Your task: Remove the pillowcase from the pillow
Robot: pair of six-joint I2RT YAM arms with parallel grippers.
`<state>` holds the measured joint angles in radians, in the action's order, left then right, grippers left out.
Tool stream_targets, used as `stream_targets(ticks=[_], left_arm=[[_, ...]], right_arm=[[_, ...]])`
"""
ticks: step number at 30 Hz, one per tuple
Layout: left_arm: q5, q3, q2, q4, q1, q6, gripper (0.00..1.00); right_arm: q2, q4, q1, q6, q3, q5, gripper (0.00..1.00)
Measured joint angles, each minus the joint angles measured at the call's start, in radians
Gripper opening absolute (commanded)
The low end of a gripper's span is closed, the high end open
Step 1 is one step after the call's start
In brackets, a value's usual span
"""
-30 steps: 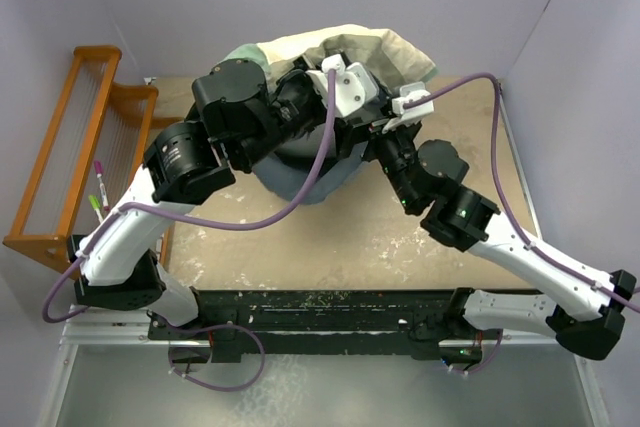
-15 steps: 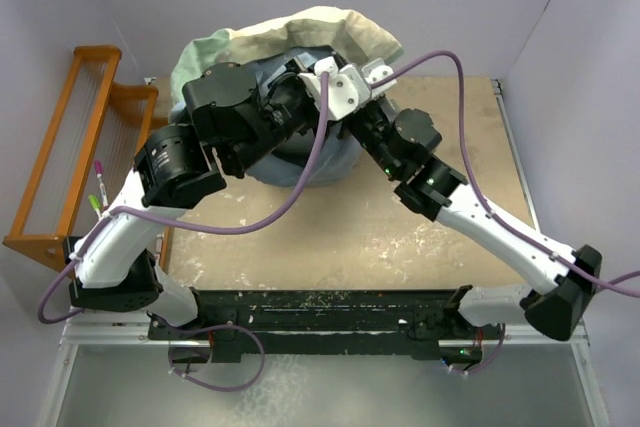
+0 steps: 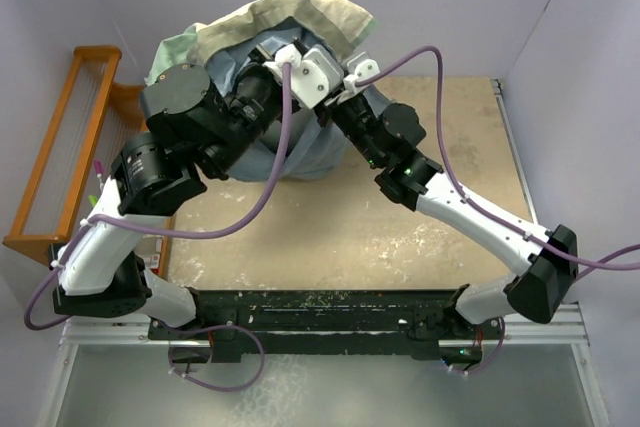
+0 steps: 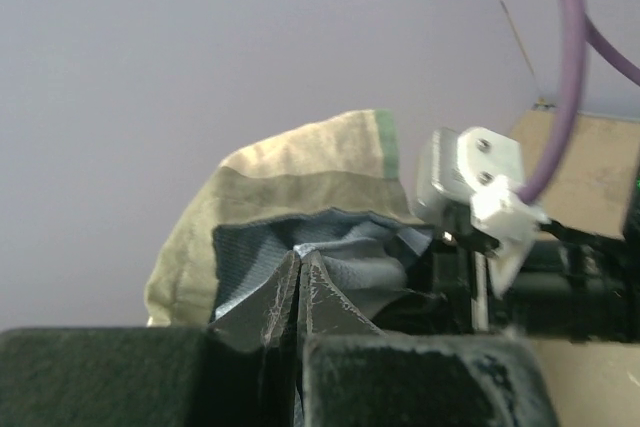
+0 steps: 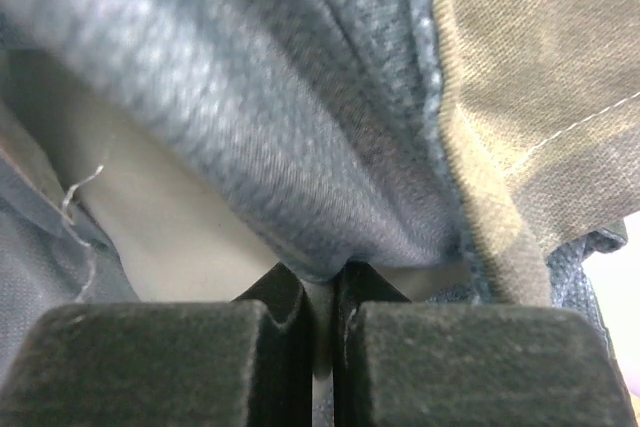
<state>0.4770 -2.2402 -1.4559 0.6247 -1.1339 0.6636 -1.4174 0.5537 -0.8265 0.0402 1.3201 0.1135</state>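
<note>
The pillowcase (image 3: 310, 9) hangs bunched above the far middle of the table, cream and olive outside on top, a green patch at the left, its pale grey-blue inside (image 3: 305, 152) drooping below. My left gripper (image 4: 298, 265) is shut on a peak of the grey-blue cloth (image 4: 340, 247). My right gripper (image 5: 322, 282) is shut on a fold of the same grey-blue cloth (image 5: 300, 167), beside the olive hem (image 5: 500, 97). Both wrists meet in front of the bundle in the top view. The pillow is hidden there. A pale surface (image 5: 170, 232) shows behind the fold; I cannot tell what it is.
A wooden rack (image 3: 70, 147) stands along the left wall with coloured pens (image 3: 99, 182) beside it. The tan table (image 3: 420, 237) stretches right of the arms. Purple cables (image 3: 450, 77) loop over both arms. Lavender walls close in on three sides.
Both arms and the cloth bundle have swung left and toward the far wall. My right gripper went from open to shut on a fold of the grey-blue cloth.
</note>
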Motion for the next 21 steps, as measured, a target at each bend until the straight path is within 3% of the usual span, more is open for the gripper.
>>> stream_targets(ticks=[12, 17, 21], left_arm=[[0.126, 0.031, -0.044, -0.343, 0.001, 0.180, 0.00], [0.141, -0.011, -0.101, -0.377, 0.022, 0.194, 0.00], [0.141, -0.071, -0.161, -0.367, 0.113, 0.182, 0.00]], right_arm=[[0.005, 0.098, -0.232, 0.030, -0.031, 0.097, 0.00], [0.012, 0.154, -0.304, 0.033, -0.069, 0.130, 0.00], [0.047, 0.172, -0.349, 0.043, -0.119, 0.174, 0.00]])
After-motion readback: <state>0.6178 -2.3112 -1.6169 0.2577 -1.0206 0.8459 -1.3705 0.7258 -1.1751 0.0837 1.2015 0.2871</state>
